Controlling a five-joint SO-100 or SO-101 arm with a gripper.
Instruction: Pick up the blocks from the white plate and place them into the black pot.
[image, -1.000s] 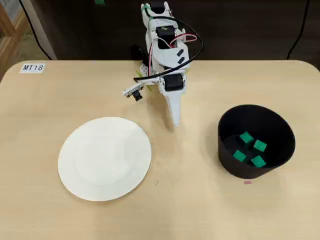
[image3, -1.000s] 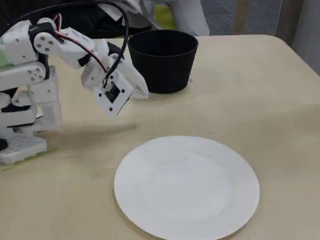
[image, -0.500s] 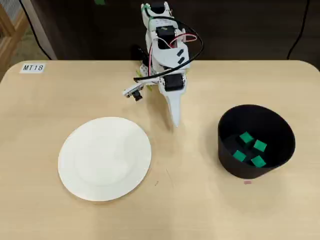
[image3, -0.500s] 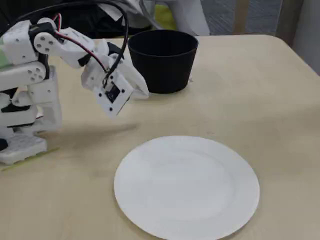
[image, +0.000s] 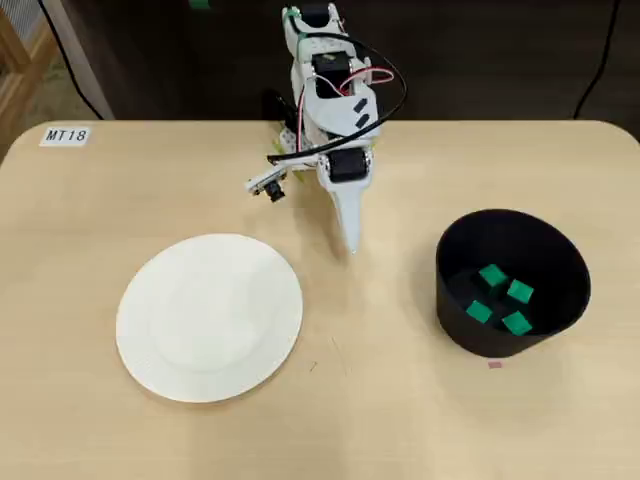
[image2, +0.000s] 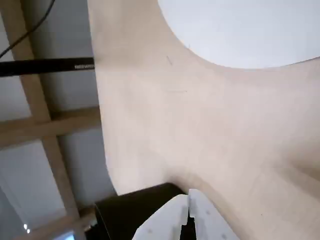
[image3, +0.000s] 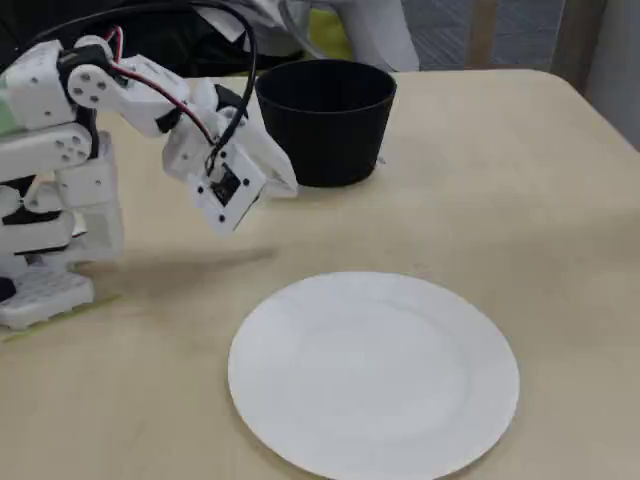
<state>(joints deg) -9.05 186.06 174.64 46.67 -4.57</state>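
I am viewing a pale wooden surface (image: 400, 420) with rounded corners that is carrying everything in the scene. The large round plain white plate (image: 209, 317) is lying on the left half in the overhead view, and it is holding nothing. The matte black round pot (image: 512, 282) with tall tapered walls is standing on the right half, well apart from the plate. The white jointed arm (image: 325, 95) with red and black wiring is sitting at the far edge, between plate and pot. Its fingers (image: 349, 238) are pointing down toward the surface, and in the wrist view I am seeing the two white tips (image2: 188, 207) pressed together with nothing between them. The four small bright green cubes (image: 500, 297) are lying on the pot's floor, close together. A small white label (image: 66, 135) marked "MT18" is sitting at the far left corner.
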